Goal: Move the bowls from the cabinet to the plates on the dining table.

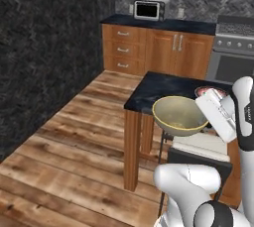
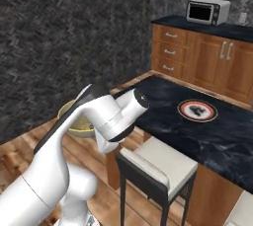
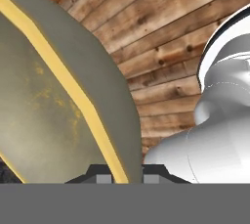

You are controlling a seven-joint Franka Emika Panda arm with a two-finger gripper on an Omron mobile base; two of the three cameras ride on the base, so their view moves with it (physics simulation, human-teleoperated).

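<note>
Just off the near corner of the dining table [image 1: 163, 89], the gripper [image 3: 124, 175] is carrying a yellowish-tan bowl [image 1: 179, 115], jaws pinched nearly closed on its rim, one finger on each side of the wall. The bowl is hanging in the air above the floor, tilted a bit. The plate [image 2: 197, 110] is sitting further in on the marble top, well apart. I'd be levelling the bowl first, then swinging it over the plate and lowering gently before letting go.
</note>
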